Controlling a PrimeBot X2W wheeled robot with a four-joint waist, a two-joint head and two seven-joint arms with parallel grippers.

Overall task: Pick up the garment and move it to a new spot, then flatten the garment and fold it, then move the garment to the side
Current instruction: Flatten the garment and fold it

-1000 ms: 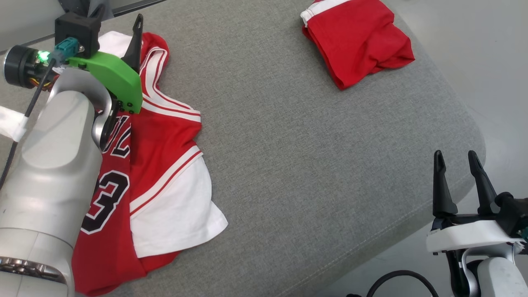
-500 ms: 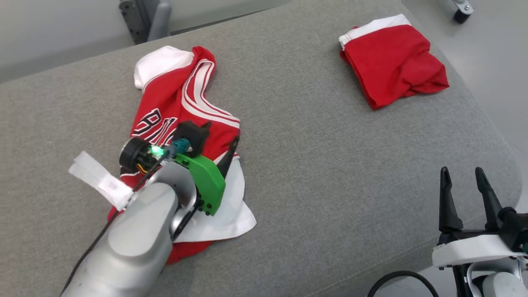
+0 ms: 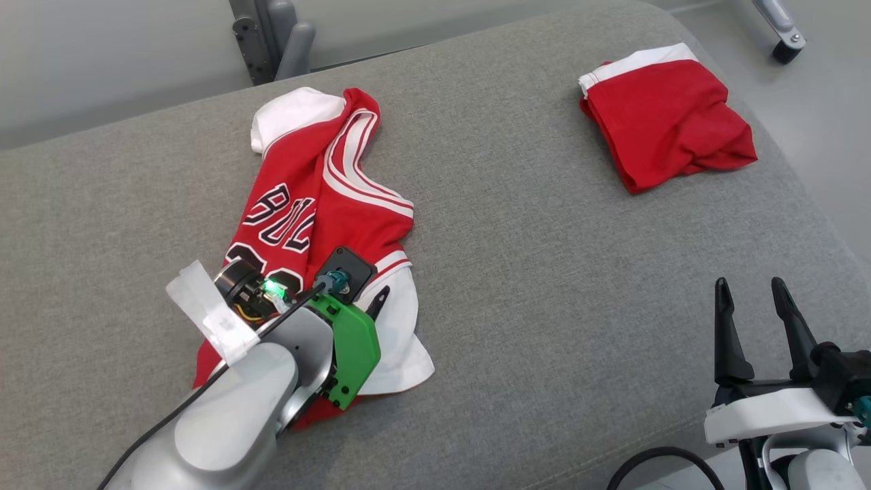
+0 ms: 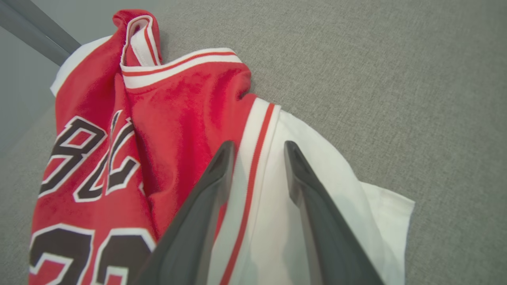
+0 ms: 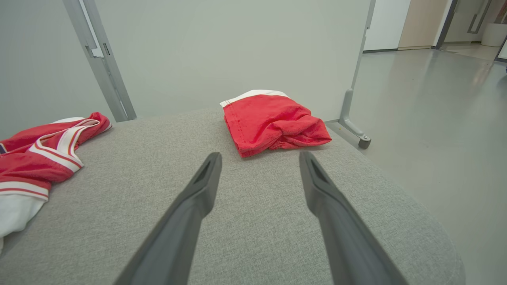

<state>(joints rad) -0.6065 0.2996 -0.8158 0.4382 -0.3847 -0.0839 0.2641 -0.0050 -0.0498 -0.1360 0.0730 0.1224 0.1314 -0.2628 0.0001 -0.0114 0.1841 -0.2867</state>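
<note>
The garment, a red basketball jersey (image 3: 320, 204) with white trim and black lettering, lies crumpled on the left half of the grey cushioned surface (image 3: 544, 272). My left gripper (image 3: 373, 305) is low over its white side panel near the hem. In the left wrist view the jersey (image 4: 174, 103) lies under the left gripper (image 4: 257, 148), whose jaws stand apart, straddling the white and red trim band. My right gripper (image 3: 748, 289) is open at the surface's near right edge, nothing between its fingers; in the right wrist view the right gripper (image 5: 260, 156) points across bare cushion.
A folded red piece with a white band (image 3: 670, 112) lies at the far right corner, also the folded red piece (image 5: 273, 120). Grey frame posts (image 3: 272, 34) and a castor (image 3: 782, 41) stand behind the surface. Floor (image 3: 830, 102) drops off to the right.
The head camera has shifted, so the whole scene sits differently. My left gripper has gone from the jersey's shoulder end down to its white side panel, and its jaws have narrowed. The right gripper has stayed put.
</note>
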